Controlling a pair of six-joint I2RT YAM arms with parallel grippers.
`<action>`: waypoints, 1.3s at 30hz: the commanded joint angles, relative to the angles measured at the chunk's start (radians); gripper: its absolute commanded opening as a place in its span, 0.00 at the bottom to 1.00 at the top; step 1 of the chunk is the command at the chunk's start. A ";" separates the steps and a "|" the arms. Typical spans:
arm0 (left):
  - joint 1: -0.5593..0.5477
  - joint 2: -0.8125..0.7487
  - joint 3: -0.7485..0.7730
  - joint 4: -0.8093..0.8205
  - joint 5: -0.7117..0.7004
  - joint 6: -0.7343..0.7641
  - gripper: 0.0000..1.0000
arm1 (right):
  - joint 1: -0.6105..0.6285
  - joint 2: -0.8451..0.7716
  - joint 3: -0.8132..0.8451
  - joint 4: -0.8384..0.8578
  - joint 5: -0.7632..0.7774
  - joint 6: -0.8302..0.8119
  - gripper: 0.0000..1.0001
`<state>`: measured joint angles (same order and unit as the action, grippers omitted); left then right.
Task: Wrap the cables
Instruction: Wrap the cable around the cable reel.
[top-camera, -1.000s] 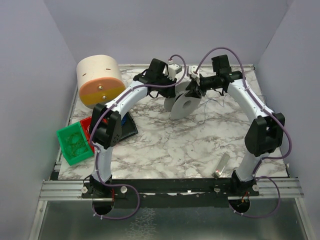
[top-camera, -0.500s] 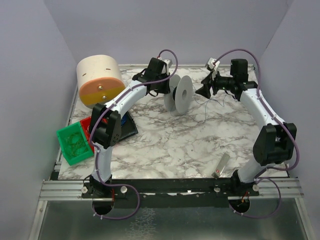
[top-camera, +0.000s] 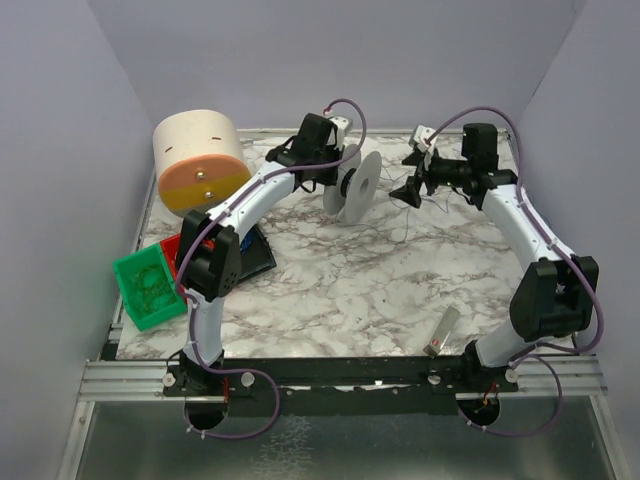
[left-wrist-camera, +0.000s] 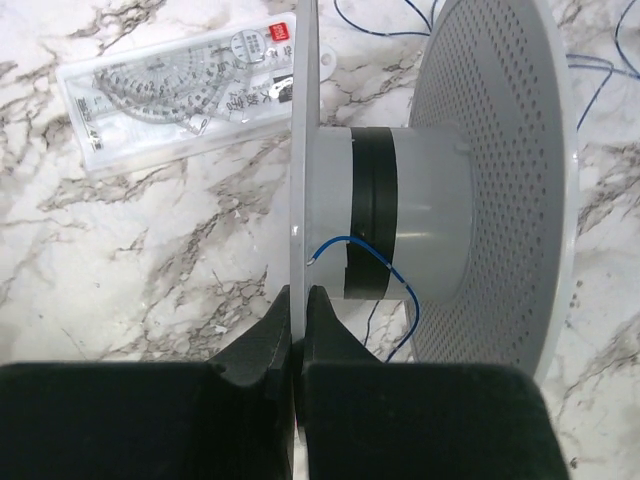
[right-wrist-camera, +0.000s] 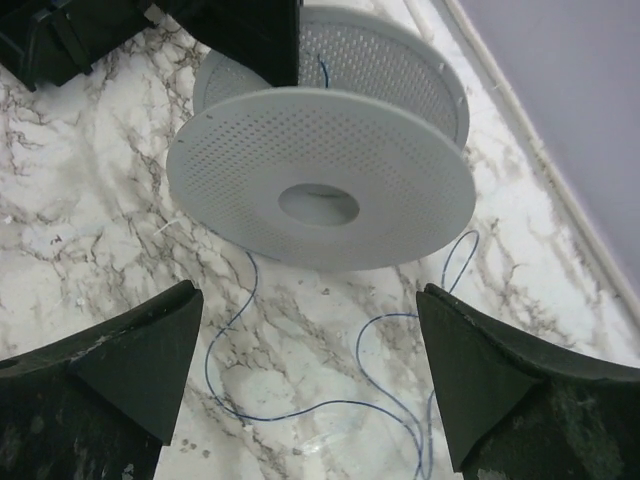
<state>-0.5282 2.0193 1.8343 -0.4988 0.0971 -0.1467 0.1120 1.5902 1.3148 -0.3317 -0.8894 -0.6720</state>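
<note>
A white perforated spool (top-camera: 360, 185) stands on edge at the back of the marble table. My left gripper (top-camera: 335, 172) is shut on the rim of its left flange (left-wrist-camera: 305, 150), seen edge-on between the black fingers (left-wrist-camera: 298, 300). The cable (left-wrist-camera: 385, 270), a very thin blue-grey wire, runs from the flange across the taped hub (left-wrist-camera: 430, 220) and down. Its loose, wavy length (right-wrist-camera: 300, 410) lies on the marble under my right gripper (right-wrist-camera: 308, 295). That gripper (top-camera: 407, 175) is wide open and empty, facing the right flange (right-wrist-camera: 320, 170) from a short distance.
A cream cylinder with an orange face (top-camera: 200, 160) stands at the back left. A green bin (top-camera: 148, 288), a red box (top-camera: 172, 250) and a dark plate (top-camera: 258, 255) sit at the left edge. A clear ruler case (left-wrist-camera: 180, 90) lies behind the spool. A small metal piece (top-camera: 442, 332) lies front right.
My right gripper has left the spool, backed off to the right and opened wide. The left gripper has closed fully on the flange, and the spool has shifted slightly.
</note>
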 joint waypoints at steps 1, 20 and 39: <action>-0.041 -0.067 0.045 -0.021 0.045 0.190 0.00 | 0.006 -0.036 0.058 -0.084 -0.088 -0.248 0.93; -0.127 -0.062 0.077 -0.128 0.200 0.332 0.00 | 0.062 0.235 0.357 -0.843 -0.176 -0.939 0.78; -0.114 -0.114 0.069 -0.097 0.227 0.291 0.24 | 0.062 0.267 0.410 -0.944 -0.156 -0.980 0.00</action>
<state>-0.6601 1.9930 1.8683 -0.6312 0.2882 0.2188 0.1852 1.8442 1.6711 -1.2240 -1.0416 -1.6222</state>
